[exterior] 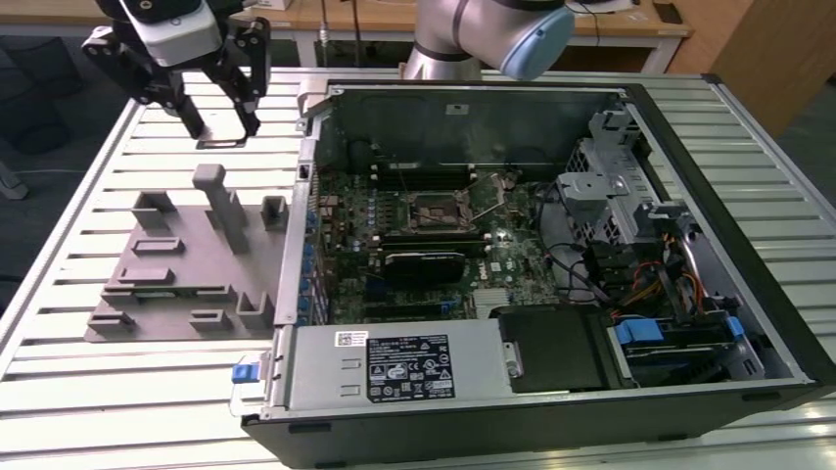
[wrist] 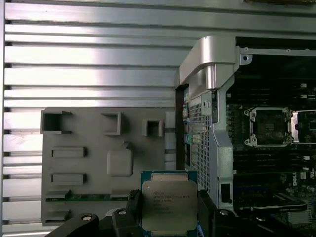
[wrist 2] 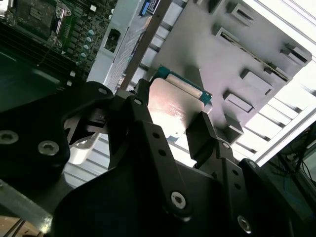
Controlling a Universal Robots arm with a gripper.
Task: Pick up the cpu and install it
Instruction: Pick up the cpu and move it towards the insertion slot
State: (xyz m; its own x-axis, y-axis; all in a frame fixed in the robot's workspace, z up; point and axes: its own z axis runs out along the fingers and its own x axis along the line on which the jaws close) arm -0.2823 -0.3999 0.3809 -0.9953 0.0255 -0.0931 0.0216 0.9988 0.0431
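One chip was all you held: your gripper [exterior: 219, 129] squeezed the cpu [wrist: 169, 205] by two edges, up in the air over the grey block plate [exterior: 170, 284], at the exterior view's left of the computer case [exterior: 303, 245]. Such a thin hold could let it slip or tilt, I think. It could bump the case wall. If it met the open socket [exterior: 436, 211] crooked, the tiny pins could bend.
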